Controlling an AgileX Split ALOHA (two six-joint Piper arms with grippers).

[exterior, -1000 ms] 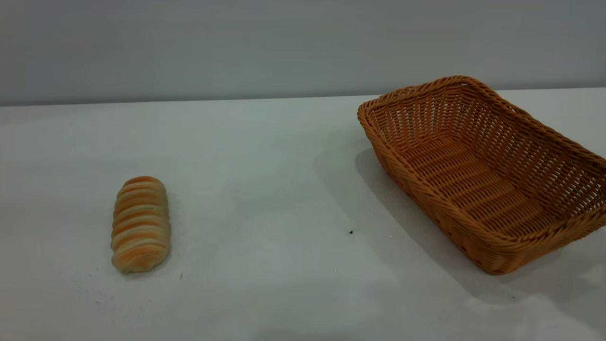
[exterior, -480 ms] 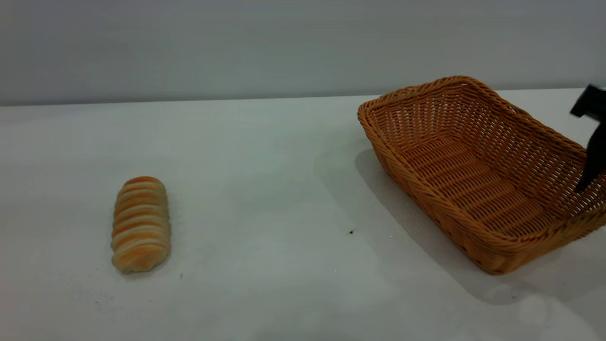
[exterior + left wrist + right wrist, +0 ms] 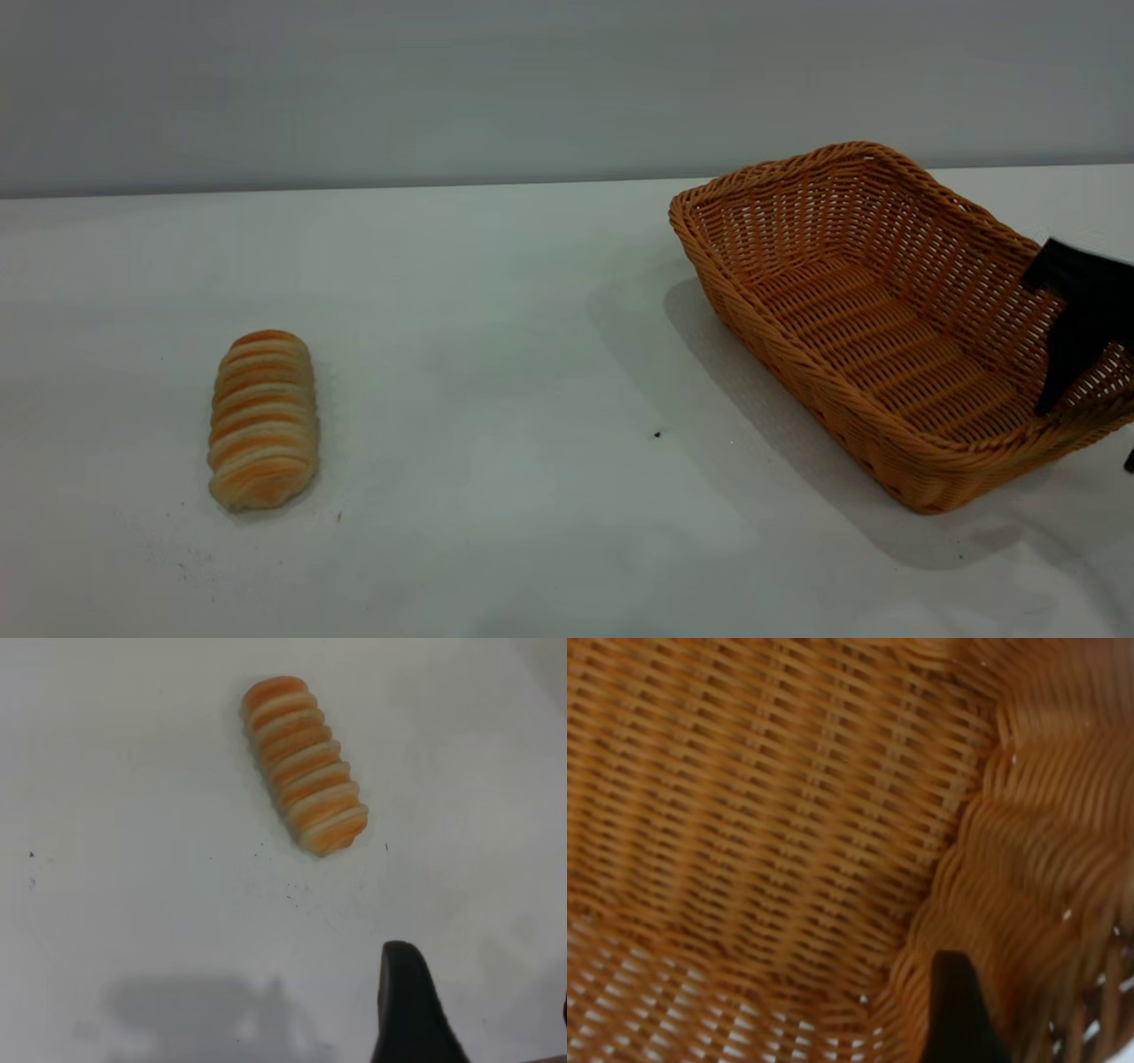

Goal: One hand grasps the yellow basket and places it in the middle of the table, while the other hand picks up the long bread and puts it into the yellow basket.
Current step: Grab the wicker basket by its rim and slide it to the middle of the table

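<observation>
Orange-tan wicker: the yellow basket (image 3: pixel 895 319) stood at the right of the exterior frame on the table (image 3: pixel 496 292), set askew, its far right corner cut by the frame edge. Interior held nothing but one black finger (image 3: pixel 1067 359) of the right gripper (image 3: pixel 1094 403), which reached down inside the right-hand wall; a second dark tip showed outside that wall at the frame edge, so the jaws straddled the rim, spread apart.

The long bread (image 3: pixel 263 420), cream and orange-brown striped, lay at lower left, well apart from the basket, broad bare tabletop between them bearing a few dark specks (image 3: pixel 656 434).

The left gripper (image 3: pixel 483 1028) hovered high above the table, not touching the bread; one finger (image 3: pixel 407 1010) visible, spread not discernible.

No writing legible.
</observation>
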